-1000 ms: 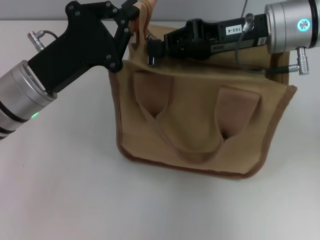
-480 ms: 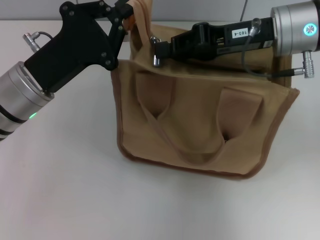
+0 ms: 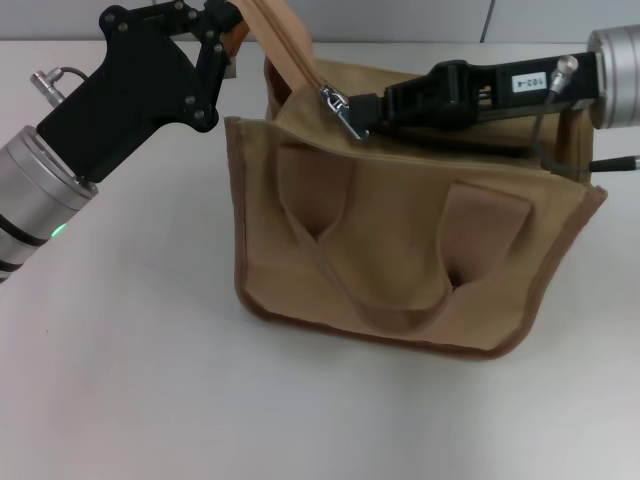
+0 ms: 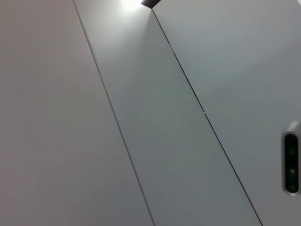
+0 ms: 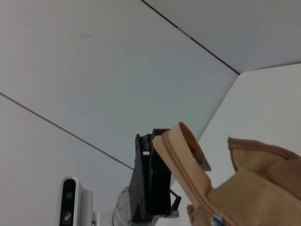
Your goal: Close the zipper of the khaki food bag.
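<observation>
The khaki food bag (image 3: 400,240) stands upright in the middle of the white table in the head view, with its strap handles hanging down its front. My left gripper (image 3: 236,24) is at the bag's far left corner, shut on the end of the zipper tape (image 3: 285,45) and holding it up taut. My right gripper (image 3: 372,110) reaches in over the bag's top from the right, shut on the silver pull tab (image 3: 347,115) just below the slider (image 3: 329,96). The right wrist view shows the raised tape end (image 5: 183,157), my left gripper (image 5: 150,188) and the bag's top (image 5: 263,174).
The white table (image 3: 130,380) stretches in front of and to the left of the bag. A grey panelled wall (image 4: 150,113) fills the left wrist view. The right arm's cable (image 3: 545,125) hangs over the bag's back right edge.
My right gripper has drawn the slider and pull tab to the right along the bag's top. My left gripper has moved to the left, pulling the tape end taut.
</observation>
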Motion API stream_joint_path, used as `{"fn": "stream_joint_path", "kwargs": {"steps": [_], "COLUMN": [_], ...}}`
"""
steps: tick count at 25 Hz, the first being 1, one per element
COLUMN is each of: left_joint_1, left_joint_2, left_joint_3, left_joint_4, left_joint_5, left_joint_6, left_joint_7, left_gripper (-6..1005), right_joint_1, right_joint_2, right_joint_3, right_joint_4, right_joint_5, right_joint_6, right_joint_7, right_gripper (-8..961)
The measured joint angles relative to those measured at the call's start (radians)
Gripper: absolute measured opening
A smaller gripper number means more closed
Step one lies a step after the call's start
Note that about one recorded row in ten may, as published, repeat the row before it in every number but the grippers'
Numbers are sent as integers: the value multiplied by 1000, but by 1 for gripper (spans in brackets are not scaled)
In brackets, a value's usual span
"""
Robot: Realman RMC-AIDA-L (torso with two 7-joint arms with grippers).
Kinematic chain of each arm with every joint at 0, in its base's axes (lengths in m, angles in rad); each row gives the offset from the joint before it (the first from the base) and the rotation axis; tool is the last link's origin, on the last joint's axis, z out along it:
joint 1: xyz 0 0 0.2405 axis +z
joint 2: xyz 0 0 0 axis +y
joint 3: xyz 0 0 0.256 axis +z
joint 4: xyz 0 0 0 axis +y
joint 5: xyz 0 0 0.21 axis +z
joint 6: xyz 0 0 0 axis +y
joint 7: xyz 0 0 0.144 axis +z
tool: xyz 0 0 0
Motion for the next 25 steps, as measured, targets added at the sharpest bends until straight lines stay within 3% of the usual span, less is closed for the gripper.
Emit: {"fn": "stream_joint_path", "kwargs": {"steps": [15,23,25], "left_joint_1": [6,3,2], "left_joint_2": [0,0,0], "left_joint_3": [-10,-2,-1], "left_joint_4": [0,0,0], "left_joint_5": [-9,-9,-9], "left_joint_6": [-20,-6,2], "left_joint_7": [-1,-5,-6], "left_gripper": [0,0,0], "right_joint_1": [-59,-18,2], "right_joint_2": [-14,-17,-18], "right_joint_3": [69,80,73], "right_joint_4": [-36,-32,-32], "right_joint_5": [2,37,29], "right_joint_6": [-63,-63,-59], "right_joint_7": [-22,-71,-78], "right_gripper": [-2,21,82]}}
